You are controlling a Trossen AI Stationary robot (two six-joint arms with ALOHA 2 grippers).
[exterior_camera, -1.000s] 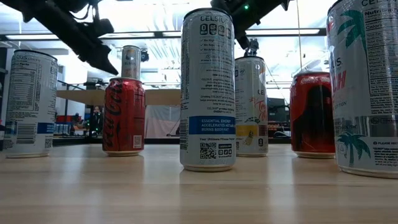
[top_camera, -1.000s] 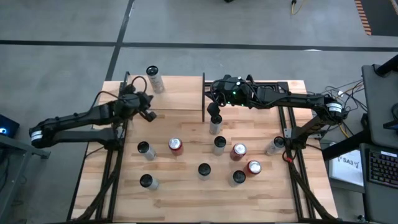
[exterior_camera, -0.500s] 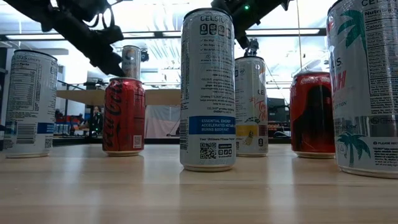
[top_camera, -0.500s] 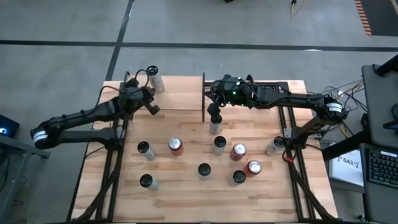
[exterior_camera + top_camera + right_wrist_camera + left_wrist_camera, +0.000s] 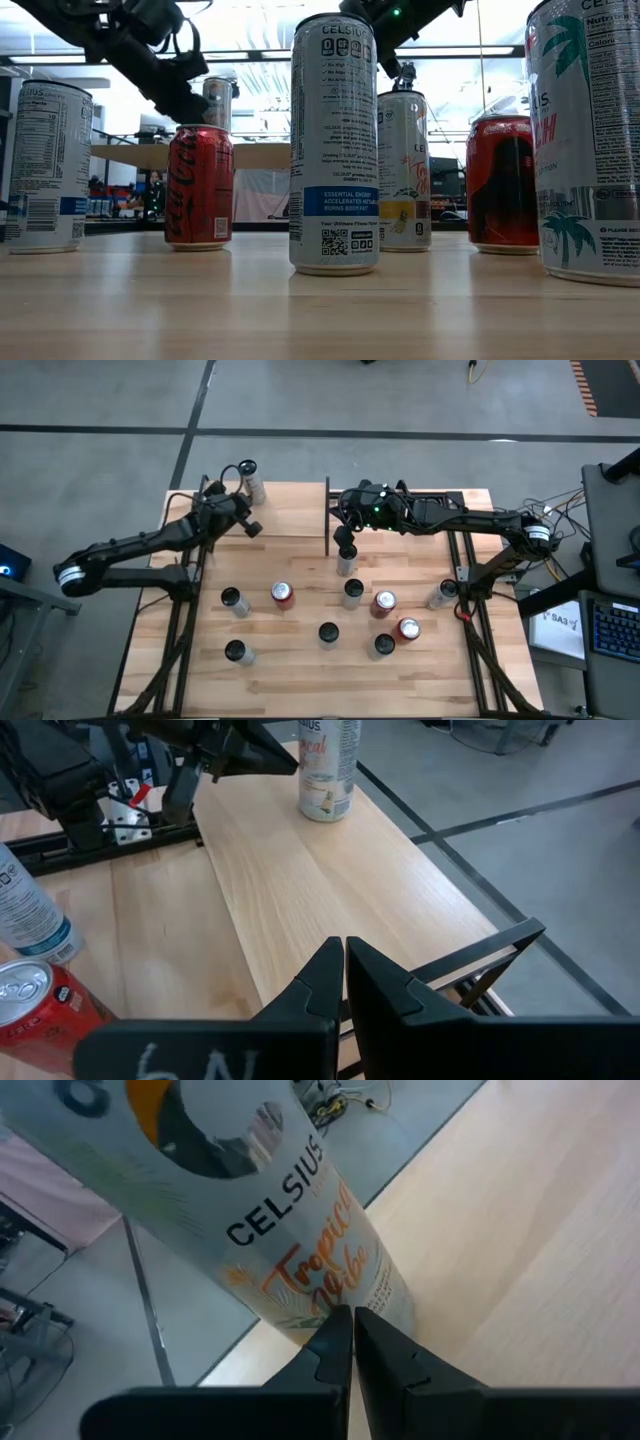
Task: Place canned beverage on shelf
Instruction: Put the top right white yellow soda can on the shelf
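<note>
A pale Celsius can stands on the shelf at the table's far left, near the shelf's far left corner; it also shows in the left wrist view and the right wrist view. My left gripper is shut, with its tips at the can's lower part. My right gripper is shut and empty, just above another pale can on the tabletop by the shelf's right end. Whether it touches that can's top I cannot tell. My left gripper's shut fingertips meet the Celsius can's side wall just above its base. The fingers come about level over the shelf from its near side, pointing toward the far edge. The can stays with its base on the shelf, standing upright in the low view.
Several more cans stand on the tabletop in front of the shelf, among them red ones. In the low view a tall Celsius can stands close to the camera. The shelf's black post stands beside my right gripper.
My left gripper has gone toward the table's far edge and a little right, over the shelf up to the Celsius can, staying shut. The can has shifted slightly toward the far edge and still stands upright.
</note>
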